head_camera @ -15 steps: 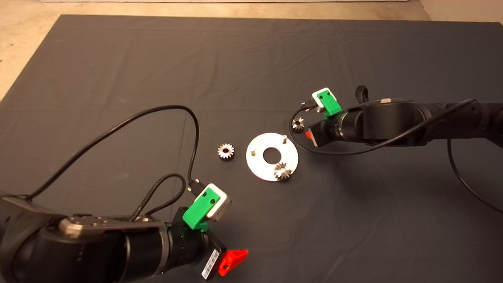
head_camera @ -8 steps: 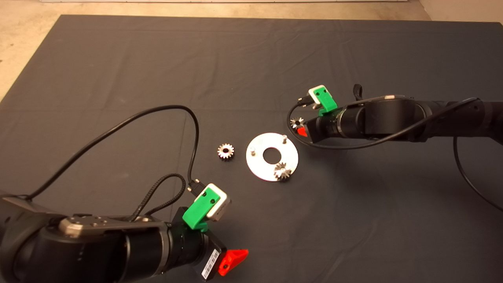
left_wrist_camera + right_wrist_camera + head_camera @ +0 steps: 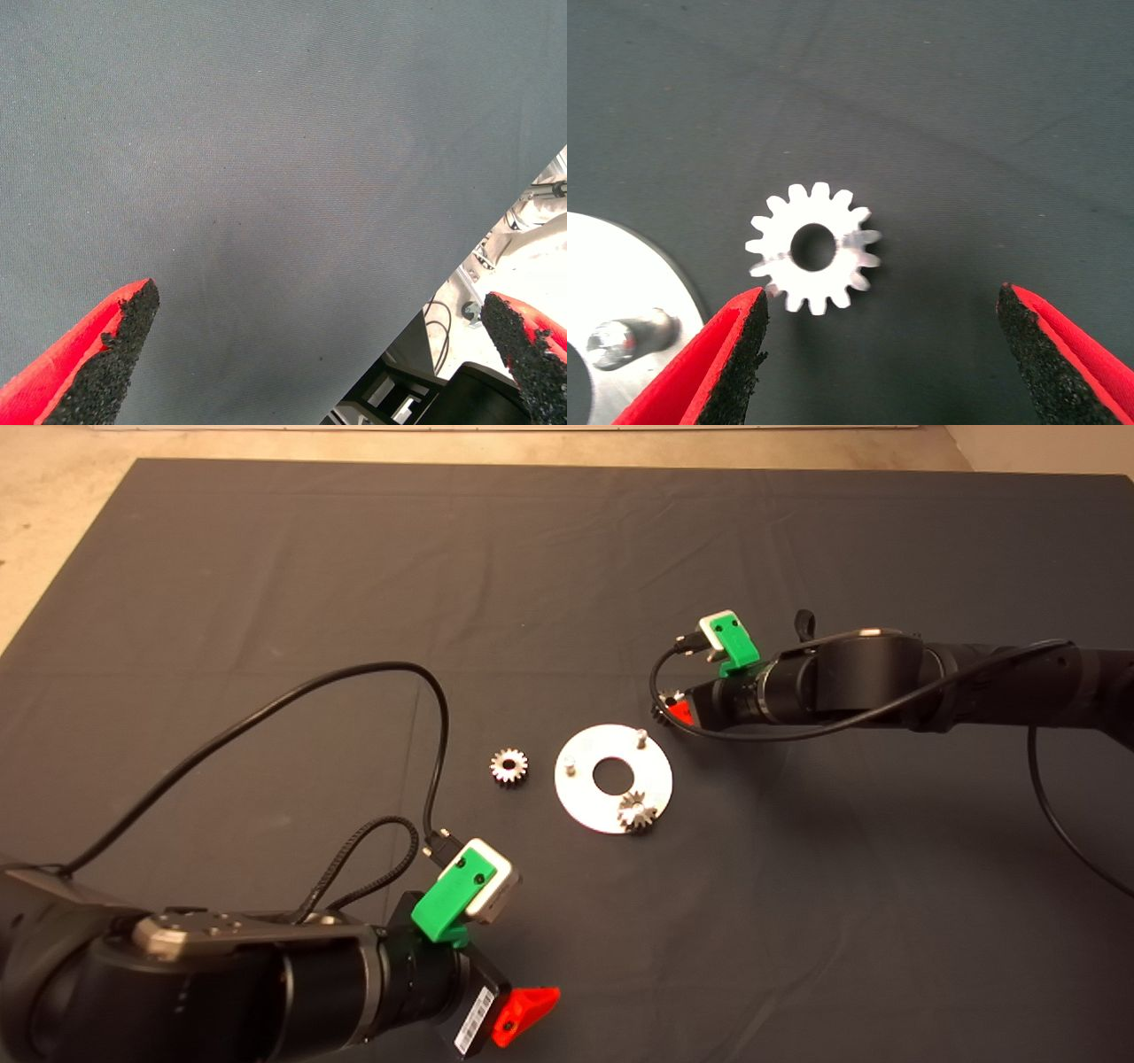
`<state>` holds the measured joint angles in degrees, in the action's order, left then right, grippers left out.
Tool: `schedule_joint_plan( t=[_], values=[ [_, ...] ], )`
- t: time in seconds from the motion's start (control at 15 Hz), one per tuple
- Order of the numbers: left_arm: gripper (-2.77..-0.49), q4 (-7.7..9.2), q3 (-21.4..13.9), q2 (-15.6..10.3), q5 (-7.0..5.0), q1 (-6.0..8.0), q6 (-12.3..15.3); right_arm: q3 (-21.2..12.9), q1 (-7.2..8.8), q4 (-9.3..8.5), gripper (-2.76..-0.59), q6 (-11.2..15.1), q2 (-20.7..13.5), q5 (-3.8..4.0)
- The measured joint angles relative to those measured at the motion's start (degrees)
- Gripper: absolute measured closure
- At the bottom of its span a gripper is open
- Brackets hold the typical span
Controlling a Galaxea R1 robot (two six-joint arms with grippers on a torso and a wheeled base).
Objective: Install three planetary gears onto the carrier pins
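1. Head view: right pincer has slid from beside the disc to over the far loose gear; pick comes next. One gear is pinned, another lies loose on the counter; two pins bare.
2. Left wrist: left pincer parked wide open, empty.
3. Right wrist: fingers part open around the gear, not touching. No legible writing.

Left gripper held above the dark mat, red fingers with black pads spread wide apart, nothing held between them, mat edge and pale floor seen beyond.
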<state>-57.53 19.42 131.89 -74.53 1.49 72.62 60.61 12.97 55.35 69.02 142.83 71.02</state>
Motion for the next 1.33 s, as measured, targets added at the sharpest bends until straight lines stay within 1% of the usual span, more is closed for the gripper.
schedule_joint_plan(
  t=[0.13,0.27,0.73,0.93,1.07,1.13,1.27,1.33],
  values=[
    [-2.64,0.01,0.0,0.0,0.01,0.00,0.0,0.0,-0.11,-0.05,-1.91,0.0,0.7,-1.12],
    [-2.64,0.01,0.1,0.0,0.00,0.00,0.0,0.0,-0.10,-0.15,-1.91,0.0,1.1,-1.57],
    [-2.64,0.01,0.1,0.0,0.01,0.00,0.0,0.0,-0.16,-0.22,-1.91,0.0,1.3,-1.68],
    [-2.64,0.00,0.1,0.0,0.01,0.00,0.0,0.0,-0.74,-0.28,-1.91,0.0,1.3,-1.82],
    [-2.64,0.01,0.1,0.0,0.01,0.00,0.0,0.0,-0.74,-0.30,-1.91,0.0,1.3,-1.89],
    [-2.64,0.00,0.1,0.0,0.01,0.00,0.0,0.0,-0.74,-0.30,-1.91,0.0,1.3,-2.10],
    [-2.64,0.01,0.1,0.0,0.01,0.00,0.0,1.1,-0.77,-0.30,-1.91,0.0,1.3,-3.43],
    [-2.64,0.01,0.1,0.0,0.01,0.00,0.0,1.9,-0.88,-0.30,-1.91,0.0,1.3,-3.96]
  ],
)
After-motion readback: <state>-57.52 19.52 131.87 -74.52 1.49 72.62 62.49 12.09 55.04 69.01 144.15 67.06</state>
